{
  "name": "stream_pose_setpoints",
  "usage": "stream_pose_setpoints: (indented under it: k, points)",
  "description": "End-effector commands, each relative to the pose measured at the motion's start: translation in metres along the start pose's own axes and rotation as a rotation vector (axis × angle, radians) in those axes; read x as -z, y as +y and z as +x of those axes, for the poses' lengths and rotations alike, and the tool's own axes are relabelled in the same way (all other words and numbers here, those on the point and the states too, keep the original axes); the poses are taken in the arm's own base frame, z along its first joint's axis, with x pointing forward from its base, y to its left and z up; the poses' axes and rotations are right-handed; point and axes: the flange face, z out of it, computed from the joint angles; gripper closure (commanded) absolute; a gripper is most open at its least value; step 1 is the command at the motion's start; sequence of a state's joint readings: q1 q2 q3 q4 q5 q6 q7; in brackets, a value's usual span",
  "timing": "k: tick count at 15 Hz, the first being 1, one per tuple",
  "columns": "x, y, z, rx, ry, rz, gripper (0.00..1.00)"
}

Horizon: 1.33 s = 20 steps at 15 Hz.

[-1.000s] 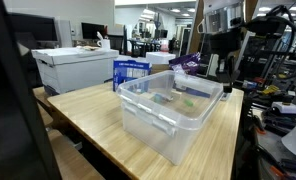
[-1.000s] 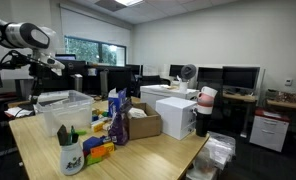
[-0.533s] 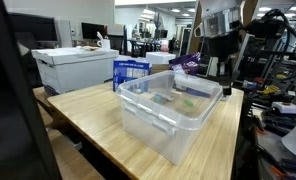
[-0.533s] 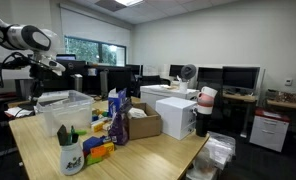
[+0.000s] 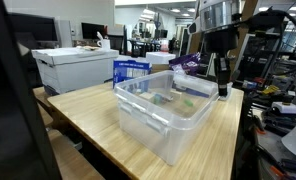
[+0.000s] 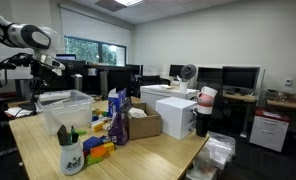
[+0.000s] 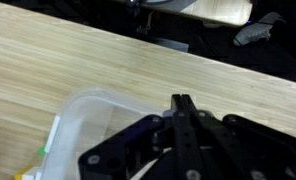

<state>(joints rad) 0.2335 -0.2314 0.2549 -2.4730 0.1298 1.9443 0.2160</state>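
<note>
A clear plastic bin [image 5: 168, 118] stands on the wooden table [image 5: 88, 110], with a few small green and pale items on the table behind it, seen through its clear sides. My gripper [image 5: 224, 88] hangs just outside the bin's far corner, above the table. In the wrist view the gripper [image 7: 178, 100] has both fingers pressed together with nothing between them, above bare tabletop next to the bin's rounded corner [image 7: 83, 105]. In an exterior view the arm reaches towards the bin [image 6: 66, 108] from the left, and the gripper [image 6: 44, 78] sits beside it.
A blue box [image 5: 131, 70] and a purple bag [image 5: 185, 64] stand behind the bin. Along the table are a cardboard box [image 6: 143, 123], a white box [image 6: 176, 115], a cup of pens [image 6: 71, 154] and colourful items [image 6: 100, 150]. The table edge [image 5: 233, 140] lies close by.
The gripper has moved level towards the bin's far corner. It stays shut, and the bin has shifted slightly.
</note>
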Motion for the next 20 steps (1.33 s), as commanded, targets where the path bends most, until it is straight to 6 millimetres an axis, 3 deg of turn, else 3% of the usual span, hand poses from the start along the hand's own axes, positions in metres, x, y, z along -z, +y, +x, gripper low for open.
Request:
stream_pose_setpoints:
  k: [1, 14, 20]
  points:
    - [0.004, -0.013, 0.013, 0.139, 0.017, 0.066, 0.98]
    - [-0.008, -0.042, 0.062, 0.451, -0.036, 0.210, 0.98]
    - [0.001, -0.045, 0.082, 0.496, -0.004, 0.264, 0.98]
